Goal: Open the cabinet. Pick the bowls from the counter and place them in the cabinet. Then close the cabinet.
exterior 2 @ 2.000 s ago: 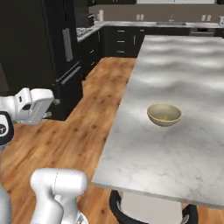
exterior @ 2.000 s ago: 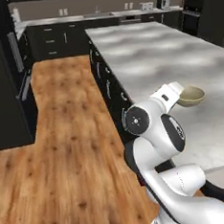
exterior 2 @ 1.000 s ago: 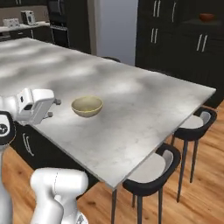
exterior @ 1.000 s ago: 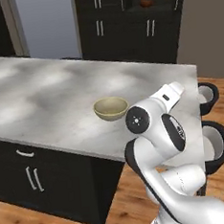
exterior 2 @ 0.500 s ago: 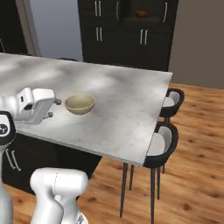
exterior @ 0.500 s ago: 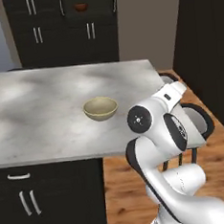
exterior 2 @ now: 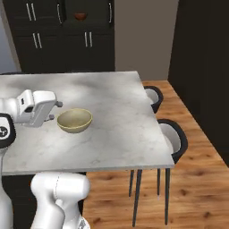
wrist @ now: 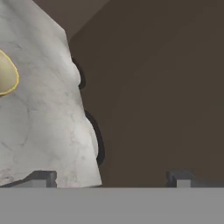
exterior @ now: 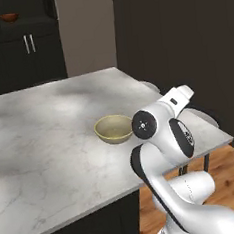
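Soft, even rendered light, dim toward my far walls

My counter (exterior: 51, 140) glows palest, mottled with faint grey shade; the cream bowl (exterior 2: 74, 120) drops only a slight shadow. The cabinet (exterior 2: 67, 31) stays murky, its shelves nearly black. No glare anywhere. Everything looks slightly soft and blocky, most of all through my hand camera

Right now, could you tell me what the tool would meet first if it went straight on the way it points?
Probably the marble counter's edge or the black stools tucked beside it, though depth is unclear. The open tool looks along that edge, its tips straddling it. The cream bowl sits well off to one side, out of line.
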